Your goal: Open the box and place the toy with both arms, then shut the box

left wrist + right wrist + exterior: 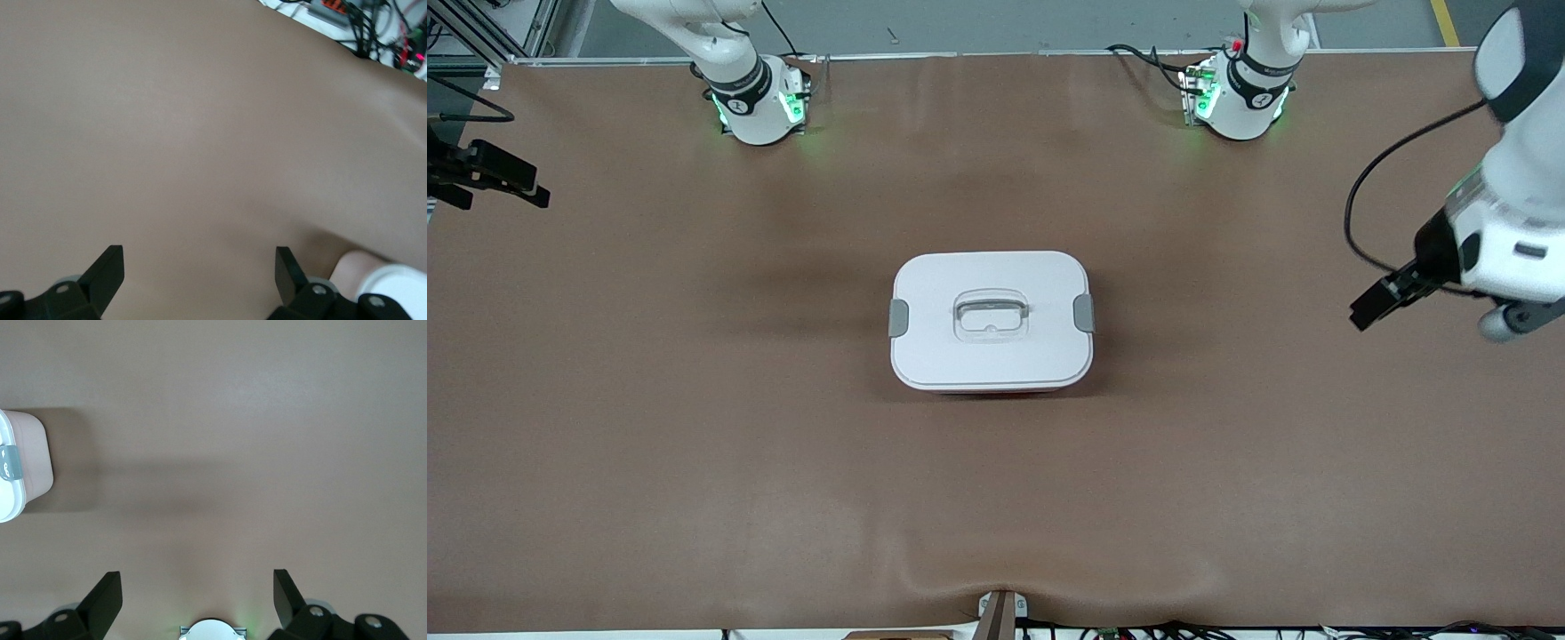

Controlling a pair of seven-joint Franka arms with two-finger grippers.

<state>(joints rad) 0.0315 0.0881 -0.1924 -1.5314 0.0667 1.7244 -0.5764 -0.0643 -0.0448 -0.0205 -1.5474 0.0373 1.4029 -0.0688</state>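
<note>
The box (991, 321) sits shut in the middle of the brown table cover (694, 400), its white lid (991, 293) on, grey side clips (1084, 313) at both ends and a clear recessed handle (991, 318) in the centre. No toy shows in any view.

The left gripper (1371, 311) hangs over bare cover toward the left arm's end of the table, well apart from the box, fingers (107, 270) spread with nothing between them.

The right gripper (197, 597) is probably the dark shape at the front view's edge; its wrist view shows its fingers (288, 593) spread and empty over bare cover, a box corner (27, 463) off to one side.
</note>
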